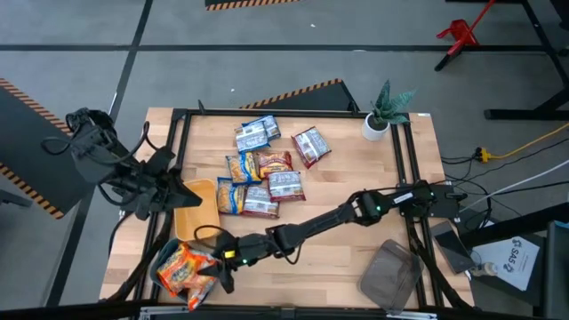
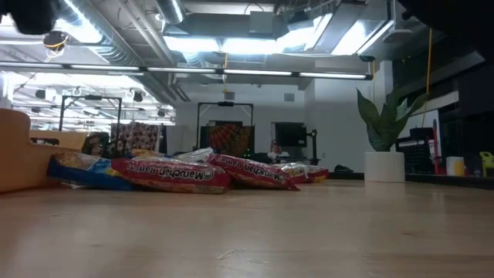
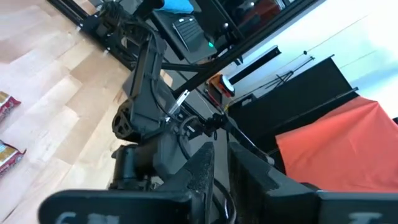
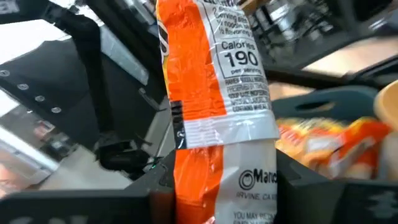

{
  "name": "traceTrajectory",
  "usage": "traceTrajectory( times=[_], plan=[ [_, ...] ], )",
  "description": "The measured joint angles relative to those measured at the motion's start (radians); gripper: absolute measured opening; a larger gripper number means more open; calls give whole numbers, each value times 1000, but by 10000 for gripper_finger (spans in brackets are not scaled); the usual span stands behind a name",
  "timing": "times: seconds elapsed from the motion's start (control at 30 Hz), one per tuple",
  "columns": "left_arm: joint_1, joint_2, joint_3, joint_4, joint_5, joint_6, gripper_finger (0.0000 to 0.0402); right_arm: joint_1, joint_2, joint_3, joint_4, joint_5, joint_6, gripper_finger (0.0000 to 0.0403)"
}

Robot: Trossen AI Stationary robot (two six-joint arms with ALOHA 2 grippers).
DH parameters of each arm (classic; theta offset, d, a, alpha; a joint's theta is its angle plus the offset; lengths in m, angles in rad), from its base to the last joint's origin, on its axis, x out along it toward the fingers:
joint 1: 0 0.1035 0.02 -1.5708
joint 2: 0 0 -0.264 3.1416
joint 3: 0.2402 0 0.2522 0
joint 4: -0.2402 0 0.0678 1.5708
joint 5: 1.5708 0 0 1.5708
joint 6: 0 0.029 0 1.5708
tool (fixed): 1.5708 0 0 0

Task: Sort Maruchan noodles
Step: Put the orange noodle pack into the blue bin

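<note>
Place: a robotics lab or workshop hall, open-plan and industrial.
Ceiling: exposed ducts (image 2: 147, 31) and long strip lights (image 2: 224, 71) run above the wooden table (image 1: 338, 191).
Floor: grey concrete around the table, with orange-and-black hazard tape (image 1: 307, 92) just behind it.
Rig: a black metal frame (image 1: 267, 113) borders the table; cables (image 1: 524, 142) trail off to its right.
Background: more stands and screens (image 2: 289, 135) far behind the table; a potted plant (image 1: 384, 111) at its back right corner.
</note>
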Motion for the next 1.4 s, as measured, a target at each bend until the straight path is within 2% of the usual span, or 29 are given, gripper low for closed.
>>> traceTrajectory(
  times=[0.17,0.43,0.57,0.97,1.1,1.4],
  plan=[
    [0,3,0,0,-5,2,41,0,14,0,-11,-19,42,111],
    [0,6,0,0,-25,2,41,-16,14,0,14,-19,42,112],
    [0,8,0,-4,-40,7,41,-21,14,0,14,-54,4,115],
    [1,32,-1,-57,-95,2,41,-33,22,0,8,-86,-79,211],
    [1,60,-1,-87,-94,-6,41,-39,35,1,9,-102,-78,216],
    [0,169,-1,-204,-14,-162,41,-54,35,1,6,-151,-104,209]
  ],
)
